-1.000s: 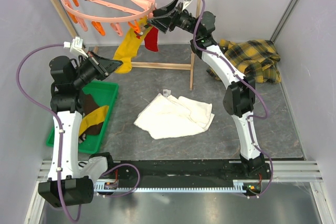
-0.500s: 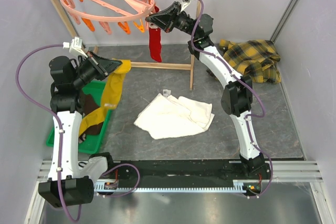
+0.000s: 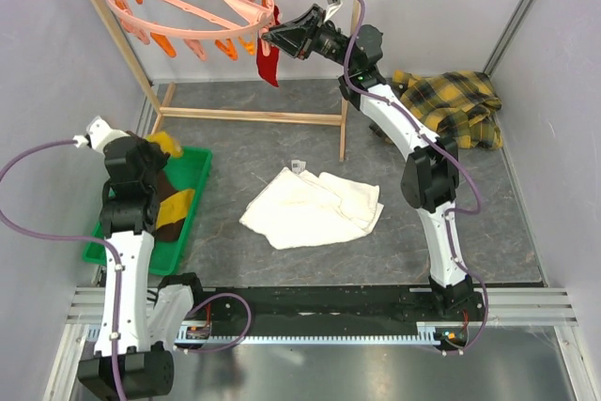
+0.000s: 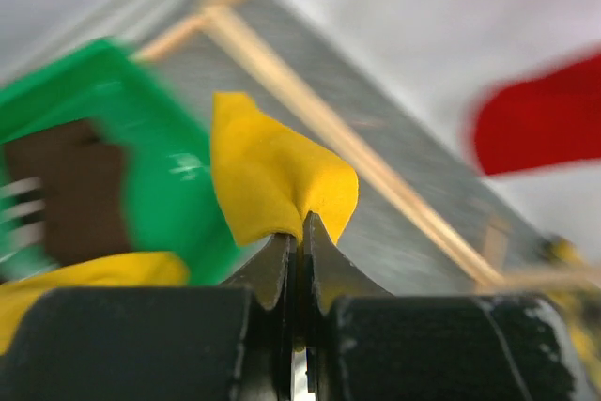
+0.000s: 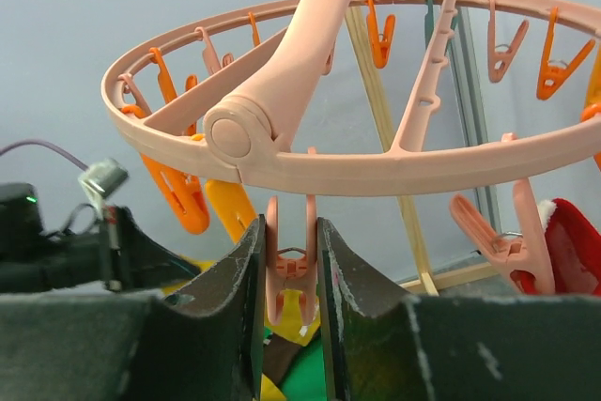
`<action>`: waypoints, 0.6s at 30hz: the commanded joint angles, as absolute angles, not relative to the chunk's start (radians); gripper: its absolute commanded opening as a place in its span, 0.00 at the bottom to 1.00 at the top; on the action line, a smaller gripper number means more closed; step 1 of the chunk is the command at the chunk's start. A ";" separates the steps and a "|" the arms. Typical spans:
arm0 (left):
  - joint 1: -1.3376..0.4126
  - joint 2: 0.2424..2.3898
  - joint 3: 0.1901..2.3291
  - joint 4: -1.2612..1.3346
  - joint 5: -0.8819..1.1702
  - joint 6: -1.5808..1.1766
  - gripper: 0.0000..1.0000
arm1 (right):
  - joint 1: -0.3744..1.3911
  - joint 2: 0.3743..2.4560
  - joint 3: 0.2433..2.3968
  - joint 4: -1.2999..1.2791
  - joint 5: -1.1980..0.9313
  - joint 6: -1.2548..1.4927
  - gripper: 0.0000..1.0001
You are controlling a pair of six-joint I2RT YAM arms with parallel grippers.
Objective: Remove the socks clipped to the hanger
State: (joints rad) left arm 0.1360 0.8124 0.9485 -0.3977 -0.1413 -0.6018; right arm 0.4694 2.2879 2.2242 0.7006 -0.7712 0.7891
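**A:** From overhead, what differs from half a second ago?

**B:** The left gripper [image 3: 158,149] has swung back from the wooden rack [image 3: 254,116] and now hangs over the green tray [image 3: 194,196]. The mustard-yellow sock [image 3: 163,143] is bunched in it, where before it trailed down long. A second ago that sock was clipped on the hanger [image 3: 202,2] beside the red sock [image 3: 268,61].

**A:** And the red one?

**B:** It hangs from the ring's near edge but has swung up and looks shorter. The right gripper [image 3: 272,37] stays at that edge. A brown sock [image 3: 169,196] lies in the tray. The white towel [image 3: 315,206] and plaid shirt [image 3: 455,105] have not moved.

**A:** What does the left wrist camera show?

**B:** The left gripper [image 4: 299,232] has its jaws pressed together, pinching a fold of the mustard-yellow sock [image 4: 272,176]. The green tray [image 4: 178,190] and brown sock [image 4: 80,190] are below, and the red sock [image 4: 545,129] is a blur at far right.

**A:** And the right wrist?

**B:** The right gripper [image 5: 289,260] has its jaws set against both sides of a pink clip [image 5: 289,274] under the hanger [image 5: 376,166]. The red sock [image 5: 573,246] hangs from a neighbouring clip at right.
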 commanded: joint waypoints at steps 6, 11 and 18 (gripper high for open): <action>0.144 0.946 0.856 -0.554 -0.604 -0.805 0.53 | 0.495 2.157 2.171 0.640 -0.767 0.730 0.28; 0.144 0.954 0.874 -0.597 -0.632 -0.810 0.99 | 0.514 2.154 2.183 0.615 -0.733 0.744 0.27; 0.132 0.821 0.851 -0.307 -0.333 -0.491 0.99 | 0.557 2.086 2.154 0.509 -0.649 0.673 0.25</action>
State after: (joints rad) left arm 0.1417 0.8940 0.8345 -0.4976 -0.4767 -0.6586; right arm 0.5274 2.1979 2.1693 0.5529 -0.7116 0.7280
